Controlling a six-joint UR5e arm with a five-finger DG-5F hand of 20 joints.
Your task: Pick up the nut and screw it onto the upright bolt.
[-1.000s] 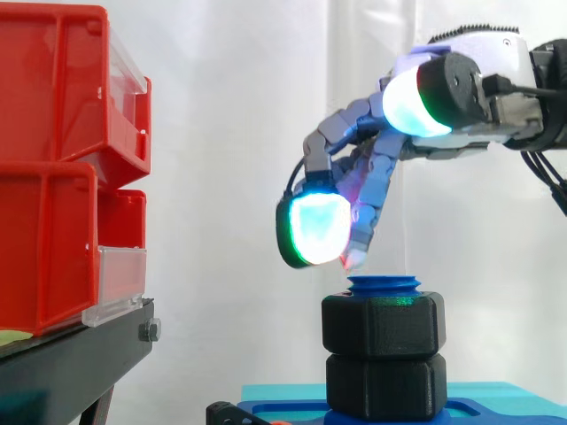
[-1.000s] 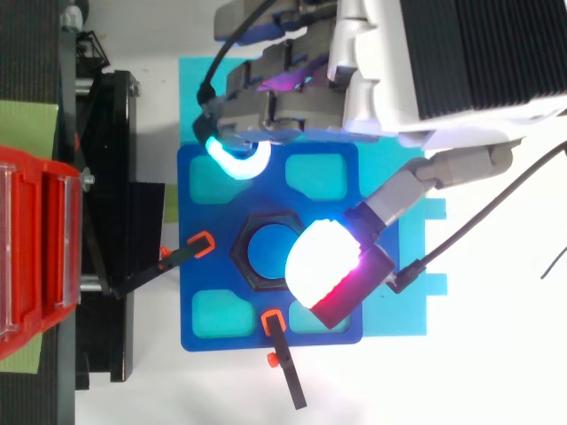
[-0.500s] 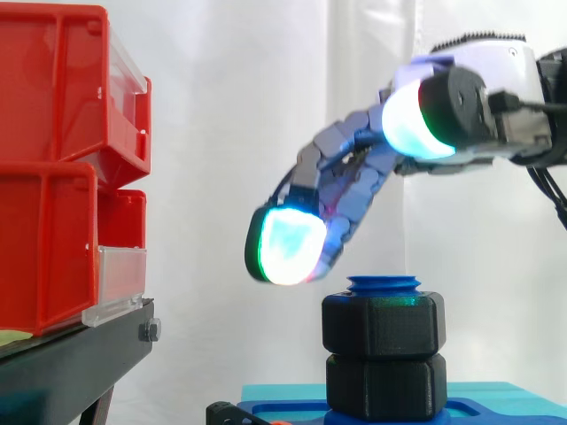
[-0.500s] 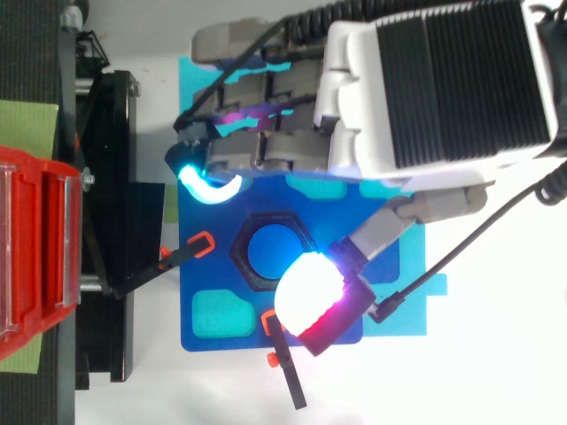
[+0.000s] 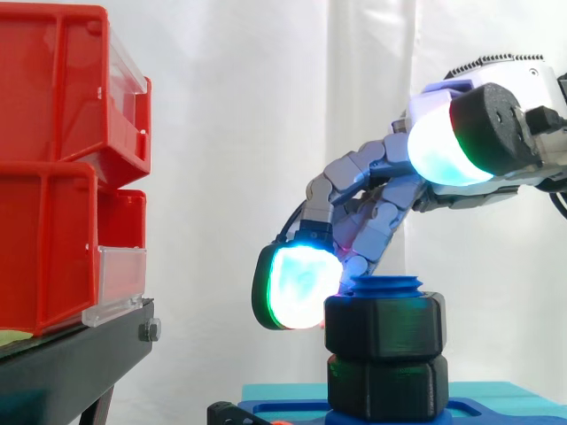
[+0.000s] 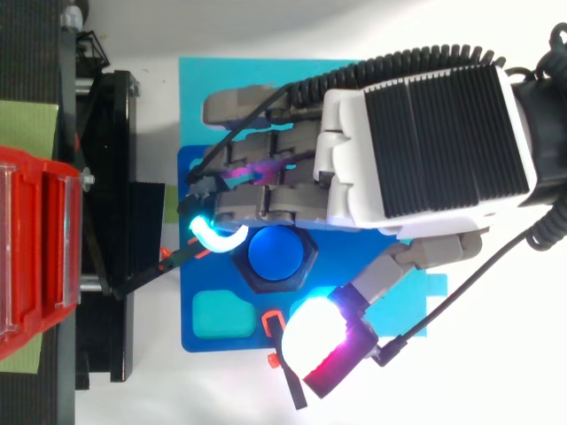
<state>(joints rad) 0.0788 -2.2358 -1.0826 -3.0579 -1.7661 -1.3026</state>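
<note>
Two nuts sit on the bolt [image 6: 278, 253], mid base [image 6: 226, 341]. Hand [image 6: 416, 142] over it, fingers loosely bent, gripping nothing: one pad [image 5: 297, 286] at nuts' 9 o'clock, thumb [image 6: 319, 332] clear at 5.

Matt black plastic, finely layered, on the nuts [image 5: 385, 326]; smooth blue plastic on the bolt [image 5: 383, 285] and the base plate [image 6: 252, 336]. Glossy red plastic on the bins [image 5: 53, 239], clear plastic on the label holder [image 5: 120, 274]. Ribbed black and smooth white plastic on the hand [image 6: 416, 142]; milky, translucent pads [image 5: 297, 288]. Soft white cloth for the curtain [image 5: 230, 133].
</note>
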